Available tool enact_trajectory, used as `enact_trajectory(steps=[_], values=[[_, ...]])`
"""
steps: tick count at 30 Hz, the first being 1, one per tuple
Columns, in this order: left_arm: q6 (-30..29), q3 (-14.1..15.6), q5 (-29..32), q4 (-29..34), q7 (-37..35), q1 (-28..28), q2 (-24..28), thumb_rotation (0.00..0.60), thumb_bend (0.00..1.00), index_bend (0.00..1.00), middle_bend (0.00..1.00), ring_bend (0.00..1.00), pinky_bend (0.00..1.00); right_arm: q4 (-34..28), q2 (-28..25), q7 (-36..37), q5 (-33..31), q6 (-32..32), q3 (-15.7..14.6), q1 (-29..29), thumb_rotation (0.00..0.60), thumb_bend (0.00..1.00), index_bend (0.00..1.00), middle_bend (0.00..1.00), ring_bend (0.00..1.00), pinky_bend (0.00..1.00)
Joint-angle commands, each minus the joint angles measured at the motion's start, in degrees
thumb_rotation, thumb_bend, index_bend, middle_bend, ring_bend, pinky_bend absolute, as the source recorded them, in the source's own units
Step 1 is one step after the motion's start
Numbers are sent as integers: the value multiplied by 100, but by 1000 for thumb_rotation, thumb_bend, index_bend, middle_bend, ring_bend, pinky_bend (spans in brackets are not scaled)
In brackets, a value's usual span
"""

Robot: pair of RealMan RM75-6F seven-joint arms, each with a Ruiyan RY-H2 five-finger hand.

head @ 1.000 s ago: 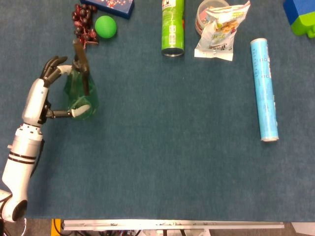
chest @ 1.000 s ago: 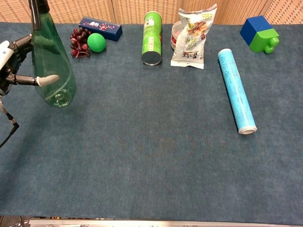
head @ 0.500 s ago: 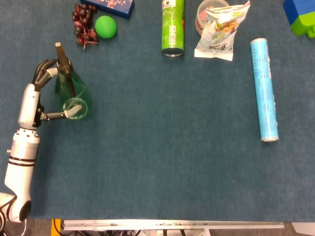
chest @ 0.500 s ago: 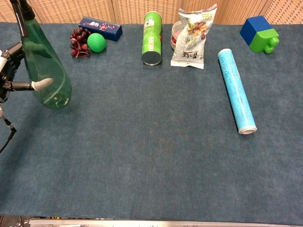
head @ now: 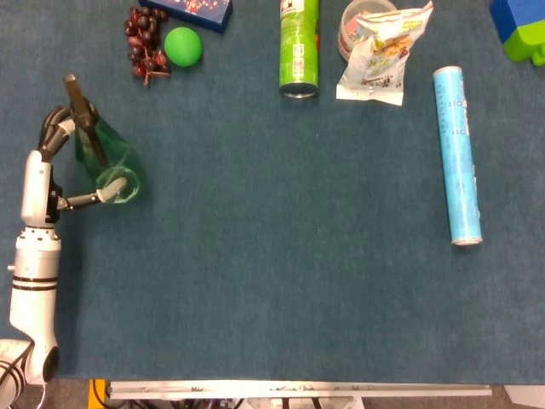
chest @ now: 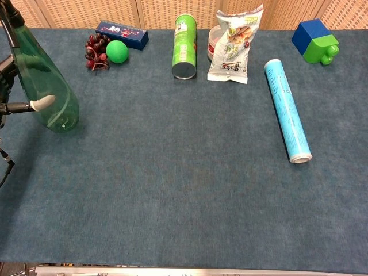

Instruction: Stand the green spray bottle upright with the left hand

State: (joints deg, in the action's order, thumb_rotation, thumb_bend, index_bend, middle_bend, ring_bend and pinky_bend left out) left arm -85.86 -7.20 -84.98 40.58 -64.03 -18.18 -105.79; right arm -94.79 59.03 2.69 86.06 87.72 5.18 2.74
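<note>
Blue mat [head: 272,281], left hand [head: 53,162] gripping green spray bottle [head: 106,162]

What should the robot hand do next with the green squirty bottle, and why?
Probably tip the see-through green plastic spray bottle straight and let its base settle on the blue table. The left robot hand grips it, but it leans, nozzle toward the left.
</note>
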Motion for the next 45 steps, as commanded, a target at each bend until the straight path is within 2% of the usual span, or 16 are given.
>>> enact_trajectory(steps=[1,10,23,45], values=[[31,-34,74,-285,-182,51,-165,600,0,485,444,116,0,0,2,-5,-1,-5,-1,3,600,247,499,441,409,465],[79,-9,75,-852,-442,81,-410,600,0,484,441,116,0,-4,10,-30,-5,-23,-4,12,600,247,499,441,409,464],[63,-39,130,-1311,-776,154,-634,600,0,456,410,116,0,-5,25,-69,-5,-41,-9,25,600,247,499,441,409,465],[147,-68,205,-1491,-727,220,-695,600,0,367,302,94,0,-15,26,-81,18,-9,-15,17,600,247,499,441,409,464]])
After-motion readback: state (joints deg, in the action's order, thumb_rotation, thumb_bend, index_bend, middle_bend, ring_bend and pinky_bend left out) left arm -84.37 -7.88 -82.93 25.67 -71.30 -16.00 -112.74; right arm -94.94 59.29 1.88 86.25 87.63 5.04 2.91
